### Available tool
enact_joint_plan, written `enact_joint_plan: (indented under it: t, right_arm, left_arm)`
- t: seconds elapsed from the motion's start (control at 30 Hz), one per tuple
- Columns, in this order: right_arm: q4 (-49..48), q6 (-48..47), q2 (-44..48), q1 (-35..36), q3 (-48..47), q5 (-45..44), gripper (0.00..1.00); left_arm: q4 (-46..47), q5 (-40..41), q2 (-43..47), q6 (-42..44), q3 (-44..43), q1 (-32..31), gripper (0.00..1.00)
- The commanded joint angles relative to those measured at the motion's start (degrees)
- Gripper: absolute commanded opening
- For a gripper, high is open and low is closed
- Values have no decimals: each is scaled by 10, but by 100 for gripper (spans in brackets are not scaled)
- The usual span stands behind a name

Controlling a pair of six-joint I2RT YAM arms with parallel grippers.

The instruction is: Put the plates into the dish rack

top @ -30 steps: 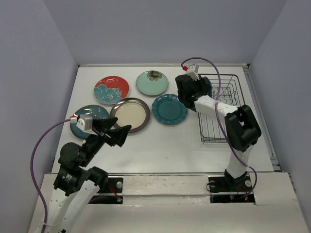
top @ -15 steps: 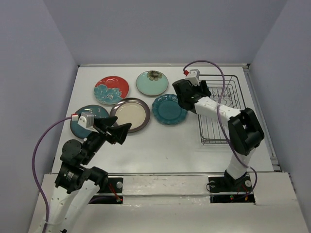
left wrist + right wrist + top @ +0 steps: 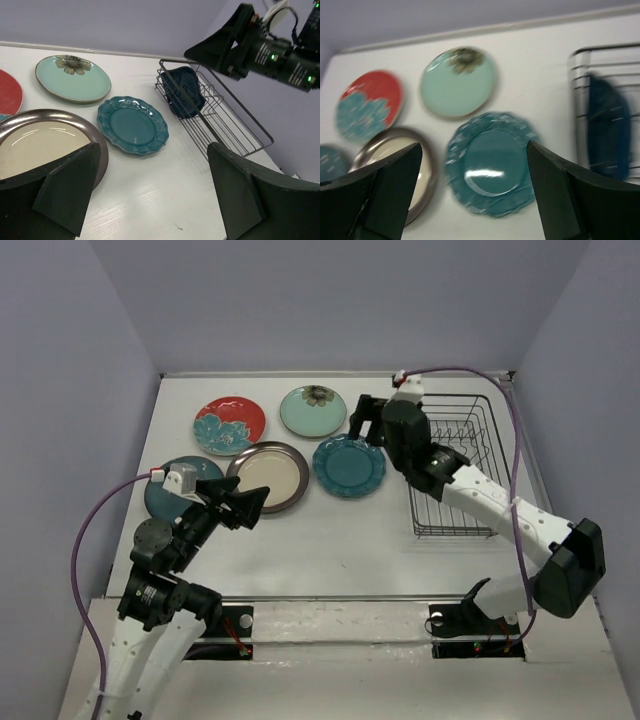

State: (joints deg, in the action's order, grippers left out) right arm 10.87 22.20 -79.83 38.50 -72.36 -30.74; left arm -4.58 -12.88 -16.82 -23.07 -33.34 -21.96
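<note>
Right gripper (image 3: pixel 473 150) hangs open above the scalloped plate (image 3: pixel 492 165) (left gripper (image 3: pixel 154 150) open too); a shallow pinch could skid the flat rim away.

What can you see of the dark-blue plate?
The dark-blue plate is glossy, ceramic-looking and leaf-shaped, with ribbed veins. It stands on edge, leaning, among the prongs at the far end of the rack, the only plate in it. Only rack wires touch it. The right wrist view shows it blurred.
</note>
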Motion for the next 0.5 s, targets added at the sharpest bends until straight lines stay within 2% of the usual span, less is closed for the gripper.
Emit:
enact_joint_plan:
  t: [0.0, 0.07, 0.13, 0.23, 0.27, 0.47]
  right_arm:
    - [-217, 218, -65, 110, 96, 133, 90]
    - [-282, 301, -93, 141, 138, 100, 88]
    - [-372, 340, -127, 177, 167, 64, 84]
    - [-450, 402, -165, 188, 207, 46, 80]
    - [-461, 434, -173, 188, 223, 48, 80]
    - [-515, 493, -229, 188, 252, 63, 80]
  left_arm:
    - [18, -2, -13, 0, -1, 11, 99]
    - [16, -1, -17, 0, -1, 11, 99]
    - [15, -3, -20, 0, -1, 12, 99]
    - [16, -5, -20, 1, -1, 11, 99]
    - [16, -6, -19, 0, -1, 12, 99]
    - [17, -12, -19, 1, -1, 11, 99]
